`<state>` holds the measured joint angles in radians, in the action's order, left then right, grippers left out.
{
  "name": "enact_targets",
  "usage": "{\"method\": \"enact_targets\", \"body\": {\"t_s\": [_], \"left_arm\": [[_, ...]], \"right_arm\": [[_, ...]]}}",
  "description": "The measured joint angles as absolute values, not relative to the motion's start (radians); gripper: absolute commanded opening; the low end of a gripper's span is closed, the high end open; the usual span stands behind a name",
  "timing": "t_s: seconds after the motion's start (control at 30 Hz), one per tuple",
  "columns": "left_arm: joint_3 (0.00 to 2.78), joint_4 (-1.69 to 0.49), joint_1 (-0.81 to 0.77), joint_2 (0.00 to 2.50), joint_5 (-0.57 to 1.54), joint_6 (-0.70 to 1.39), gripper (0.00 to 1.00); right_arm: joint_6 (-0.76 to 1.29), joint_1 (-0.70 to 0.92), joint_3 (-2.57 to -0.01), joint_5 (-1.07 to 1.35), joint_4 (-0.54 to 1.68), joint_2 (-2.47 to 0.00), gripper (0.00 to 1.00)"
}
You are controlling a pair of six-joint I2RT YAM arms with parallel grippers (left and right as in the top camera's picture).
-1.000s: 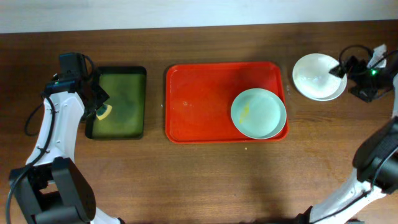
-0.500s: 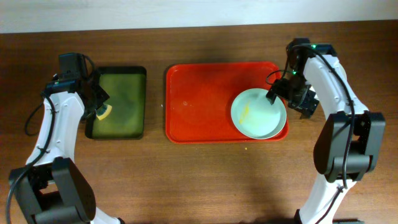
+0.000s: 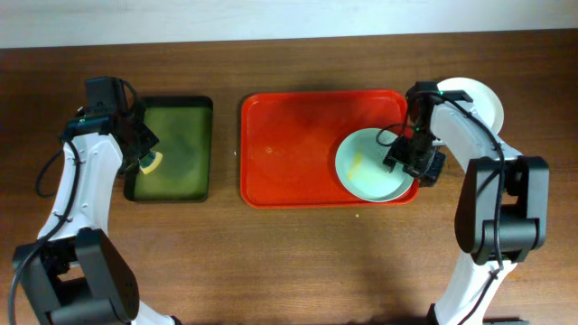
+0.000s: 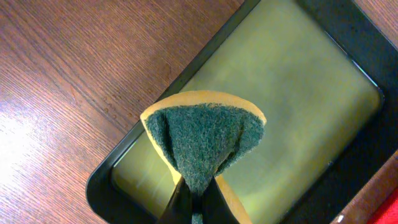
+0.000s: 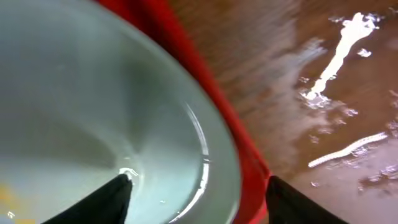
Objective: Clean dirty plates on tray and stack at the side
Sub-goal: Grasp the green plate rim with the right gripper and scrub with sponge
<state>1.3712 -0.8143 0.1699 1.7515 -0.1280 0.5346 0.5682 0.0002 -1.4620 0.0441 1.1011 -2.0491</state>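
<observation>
A pale blue-green plate with a yellow smear lies at the right end of the red tray. My right gripper is open at the plate's right rim. In the right wrist view the plate fills the left, and the gripper straddles the plate's rim and the tray's rim. A white plate lies on the table at the back right, partly hidden by my right arm. My left gripper is shut on a folded green-and-yellow sponge.
A dark green tray with yellowish liquid lies left of the red tray; it also shows in the left wrist view under the sponge. Wet streaks mark the wood right of the red tray.
My right arm has swung from the white plate at the back right to the blue-green plate on the tray and come down at its right rim. The left arm has not moved.
</observation>
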Motion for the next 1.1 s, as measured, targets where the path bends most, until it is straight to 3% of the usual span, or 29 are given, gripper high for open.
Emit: {"method": "enact_targets", "body": {"t_s": [0.13,0.17,0.23,0.27,0.33,0.4,0.5,0.8,0.87,1.0,1.1], "left_arm": [[1.371,-0.815,0.170,1.752,-0.128,0.535,0.00],[1.371,-0.815,0.170,1.752,-0.128,0.535,0.00],[1.371,-0.815,0.170,1.752,-0.128,0.535,0.00],[1.371,-0.815,0.170,1.752,-0.128,0.535,0.00],[1.371,-0.814,0.170,1.752,-0.128,0.535,0.00],[1.371,-0.814,0.170,1.752,-0.128,0.535,0.00],[1.371,-0.815,0.170,1.752,-0.128,0.535,0.00],[1.371,-0.815,0.170,1.752,-0.128,0.535,0.00],[1.371,-0.815,0.170,1.752,-0.128,0.535,0.00],[1.371,-0.815,0.170,1.752,-0.128,0.535,0.00],[1.371,-0.815,0.170,1.752,-0.128,0.535,0.00]], "right_arm": [[0.541,0.000,-1.444,0.073,1.048,-2.049,0.56],[0.540,0.000,-1.433,0.073,1.037,-2.049,0.53],[0.538,0.000,-1.411,0.077,1.026,-2.049,0.35],[0.527,0.000,-1.410,0.087,1.018,-2.049,0.34],[0.482,0.004,-1.407,0.123,0.978,-2.049,0.35],[0.419,0.023,-1.406,0.197,0.882,-2.049,0.46],[0.328,0.081,-1.409,0.299,0.784,-2.049,0.53],[0.099,0.111,-1.430,0.189,0.664,-2.049,0.56],[0.049,0.111,-1.430,0.181,0.620,-2.050,0.45],[0.006,0.111,-1.430,0.180,0.592,-2.075,0.44],[-0.009,0.111,-1.438,0.181,0.581,-2.098,0.29]]}}
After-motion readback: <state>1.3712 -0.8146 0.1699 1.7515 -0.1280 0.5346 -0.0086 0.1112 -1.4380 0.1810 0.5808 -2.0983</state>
